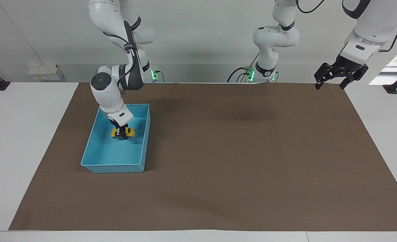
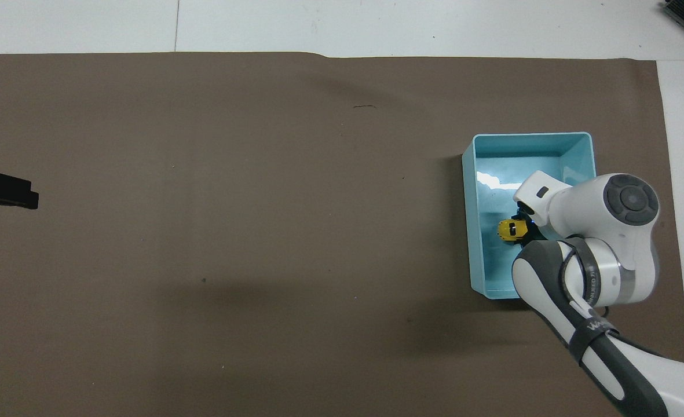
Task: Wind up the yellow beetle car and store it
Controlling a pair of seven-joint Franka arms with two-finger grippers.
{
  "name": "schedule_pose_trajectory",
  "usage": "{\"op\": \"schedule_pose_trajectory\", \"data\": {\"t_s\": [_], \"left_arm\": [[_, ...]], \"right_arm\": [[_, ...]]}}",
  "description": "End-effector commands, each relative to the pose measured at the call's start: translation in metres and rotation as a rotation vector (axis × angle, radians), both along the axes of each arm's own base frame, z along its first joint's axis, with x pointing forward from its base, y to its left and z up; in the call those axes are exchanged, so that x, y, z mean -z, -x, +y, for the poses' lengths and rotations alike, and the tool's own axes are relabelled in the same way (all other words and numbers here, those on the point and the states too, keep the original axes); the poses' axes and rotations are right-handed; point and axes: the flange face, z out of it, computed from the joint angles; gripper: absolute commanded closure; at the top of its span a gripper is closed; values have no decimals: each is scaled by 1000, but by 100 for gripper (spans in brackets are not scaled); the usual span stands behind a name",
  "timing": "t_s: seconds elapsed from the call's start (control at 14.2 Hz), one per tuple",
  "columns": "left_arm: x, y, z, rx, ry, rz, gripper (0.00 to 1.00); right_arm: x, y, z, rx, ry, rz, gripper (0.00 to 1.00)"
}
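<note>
The yellow beetle car (image 1: 123,133) (image 2: 509,229) hangs low inside the light blue bin (image 1: 117,165) (image 2: 470,243), close over its floor; I cannot tell whether its wheels touch. My right gripper (image 1: 119,131) (image 2: 522,227) reaches down into the bin from above and is shut on the car, with the wrist hiding part of the grip in the overhead view. My left gripper (image 1: 329,87) (image 2: 4,190) waits raised and open over the mat's corner at the left arm's end, holding nothing.
A brown mat (image 1: 238,151) (image 2: 231,202) covers most of the white table (image 1: 23,134). The bin stands on the mat toward the right arm's end. Nothing else lies on the mat.
</note>
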Motion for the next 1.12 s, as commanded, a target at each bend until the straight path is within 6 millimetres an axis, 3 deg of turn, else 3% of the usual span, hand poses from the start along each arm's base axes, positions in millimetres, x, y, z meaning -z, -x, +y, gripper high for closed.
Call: {"op": "schedule_pose_trajectory", "data": {"t_s": [0.0,0.35,0.42,0.49,0.56,0.77,1.05], "left_arm": [[-3,-1,2,-12,11,9,0],[-3,-1,2,-12,11,9,0],[-4,-1,2,-12,11,8,0],[-3,-1,2,-12,11,9,0],[-4,-1,2,-12,11,8,0],[-4,-1,2,-12,11,9,0],[-4,-1,2,-12,11,8,0]], "right_arm": [[6,0,-4,-13,8,-6,100],[6,0,-4,-14,8,-6,96],[7,0,-4,-14,8,-5,76],[8,0,-4,-6,9,-2,31],[7,-1,-5,-1,9,4,0],[-10,-12,-3,16,0,-4,0],[-70,-39,2,43,3,-16,0]]}}
